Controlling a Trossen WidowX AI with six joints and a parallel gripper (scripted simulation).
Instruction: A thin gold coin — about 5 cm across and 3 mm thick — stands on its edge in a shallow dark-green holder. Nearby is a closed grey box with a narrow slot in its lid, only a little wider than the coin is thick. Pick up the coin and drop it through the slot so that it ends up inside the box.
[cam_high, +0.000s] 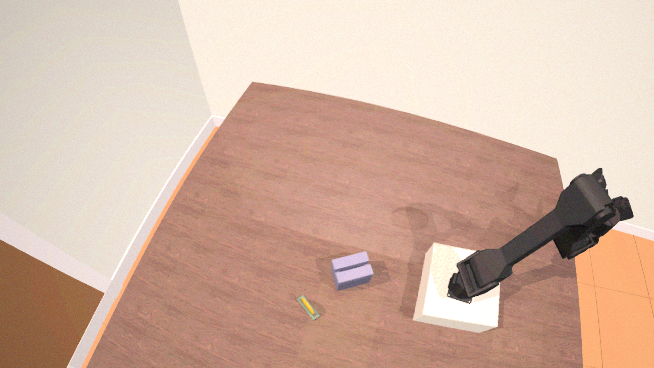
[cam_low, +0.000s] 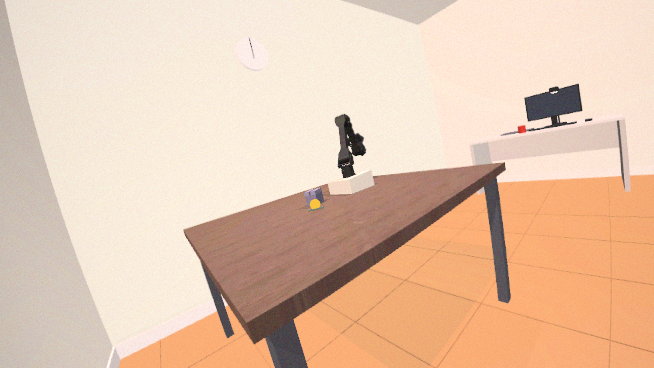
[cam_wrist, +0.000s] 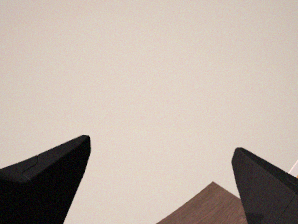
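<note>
In the top view, left to right, the gold coin (cam_high: 307, 306) (cam_low: 315, 204) is standing on edge in its shallow green holder (cam_high: 316, 317) (cam_low: 316, 210). The grey, lilac-tinted slotted box (cam_high: 352, 270) (cam_low: 318, 194) is sitting nearby, its lid slot (cam_high: 351, 267) running at a distinct angle to the coin. Farther right, the white mounting block (cam_high: 487, 315) (cam_low: 350, 186) is supporting the arm, and the parallel-jaw gripper (cam_high: 595, 220) (cam_low: 359, 146) (cam_wrist: 164, 151) is hanging well apart from the coin, its fingers spreading wide in release and gripping nothing.

The step in hand is, by judgement, the approach to the coin. Good practice is keeping the fingers spread, centring them above the coin, and rotating the wrist until the pads are facing its two flat sides. Descent should be running straight down, with the tips staying above the holder rim. Closing should be proceeding evenly; an off-centre closure is risking tipping the coin. A high, upright grip is leaving the lower edge exposed for the slot, where a further wrist rotation is probably becoming necessary
</note>
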